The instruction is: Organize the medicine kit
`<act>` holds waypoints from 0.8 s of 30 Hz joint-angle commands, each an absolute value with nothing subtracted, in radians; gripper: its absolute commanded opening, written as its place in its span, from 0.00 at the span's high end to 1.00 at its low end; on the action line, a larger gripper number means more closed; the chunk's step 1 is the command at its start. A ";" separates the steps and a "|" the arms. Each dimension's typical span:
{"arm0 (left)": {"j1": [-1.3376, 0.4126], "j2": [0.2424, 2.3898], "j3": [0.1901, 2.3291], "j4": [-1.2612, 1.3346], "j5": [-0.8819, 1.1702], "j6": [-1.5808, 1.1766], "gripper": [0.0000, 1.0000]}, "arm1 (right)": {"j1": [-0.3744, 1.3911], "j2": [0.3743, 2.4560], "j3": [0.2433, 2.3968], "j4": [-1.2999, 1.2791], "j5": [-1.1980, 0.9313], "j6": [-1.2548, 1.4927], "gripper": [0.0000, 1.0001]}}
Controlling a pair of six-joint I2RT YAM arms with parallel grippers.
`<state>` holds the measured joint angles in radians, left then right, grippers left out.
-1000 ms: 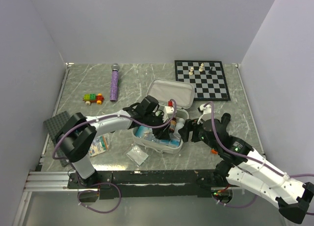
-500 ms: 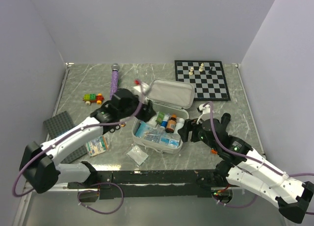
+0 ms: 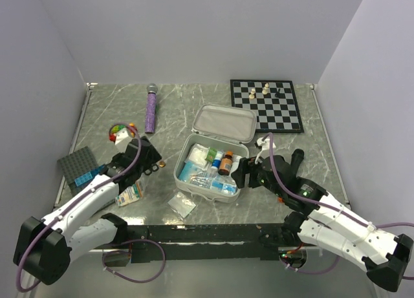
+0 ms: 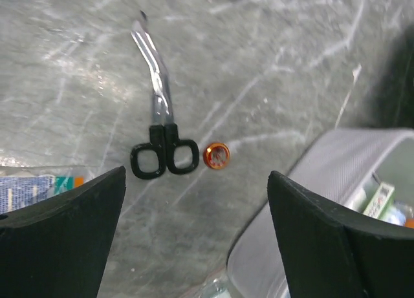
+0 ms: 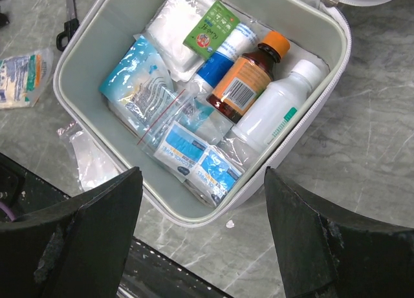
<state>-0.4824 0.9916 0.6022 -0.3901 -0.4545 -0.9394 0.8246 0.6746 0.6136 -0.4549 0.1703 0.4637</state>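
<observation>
A robot lab's test cell: plain white walls (image 3: 194, 33) box in a grey marble-look tabletop (image 3: 194, 110) on three sides. A left arm (image 3: 84, 204) and a right arm (image 3: 336, 220), white with purple cables, are bolted to a rail (image 3: 213, 233) at 6 o'clock. Unrelated props lie about: a chessboard (image 3: 267, 104) at 1 o'clock, a purple microphone (image 3: 151, 110) at 11, a medicine kit (image 3: 223, 123) at centre

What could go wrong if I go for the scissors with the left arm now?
The scissors lie flat on the table, so the open left gripper may skid off them. The orange disc beside their handles could get knocked away. The medicine kit looks crowded; they may not fit flat.
</observation>
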 commanded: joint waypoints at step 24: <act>-0.448 1.517 0.836 -0.282 -0.339 -0.937 0.48 | 0.822 0.690 0.560 -0.400 0.152 0.497 0.18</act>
<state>-0.4484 1.4792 0.7792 -0.3099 -0.3614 -0.9829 0.8246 0.6811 0.5560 -0.4305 0.1448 0.4900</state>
